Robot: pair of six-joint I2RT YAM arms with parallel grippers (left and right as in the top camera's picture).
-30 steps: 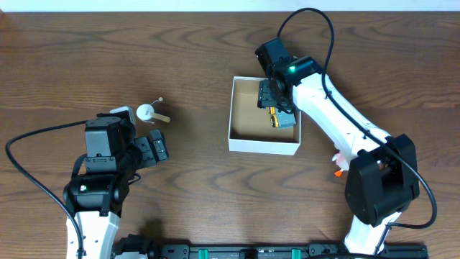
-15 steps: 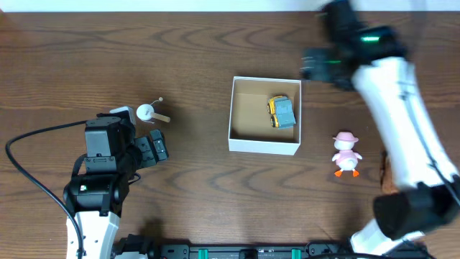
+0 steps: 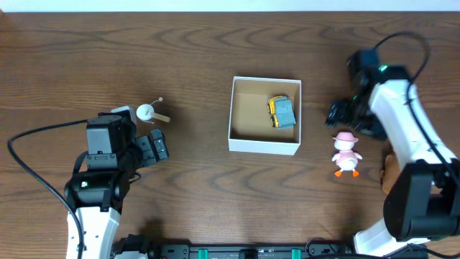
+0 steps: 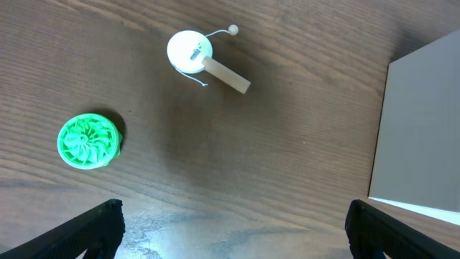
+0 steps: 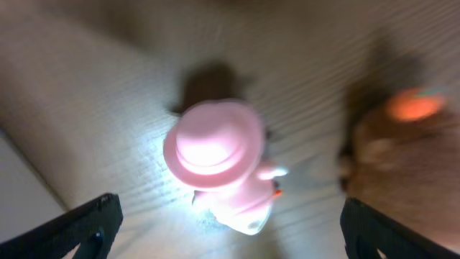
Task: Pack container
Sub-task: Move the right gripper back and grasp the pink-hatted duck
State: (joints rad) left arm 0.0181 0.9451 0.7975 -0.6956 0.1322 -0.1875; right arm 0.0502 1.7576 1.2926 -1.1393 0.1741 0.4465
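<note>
1. Container. Overhead view: a square box with white walls and a brown floor. It sits open side up in the middle of the table, between my two arms, so either arm can reach it. Contents: one toy truck, lying close to the right wall.
2. Overhead view, unpacked stock: a duck in a pink hat lies on the wood just right of the container, outside it. My right gripper hangs near its hat. I judge the duck to be the next pick.
3. Overhead view, left side: my left gripper is well apart from the container, near a white rattle drum.
4. Left wrist view: the left gripper is spread wide with nothing between the jaws. The white rattle drum and a green disc lie on the wood ahead, both loose. The container shows only as a white wall at the right edge.
5. Right wrist view, blurred: the right gripper is spread and empty. The duck is centred beneath it, hat brightly lit, which I judge is the line-up for a grasp. An orange-brown shape to the right is too blurred to name.
</note>
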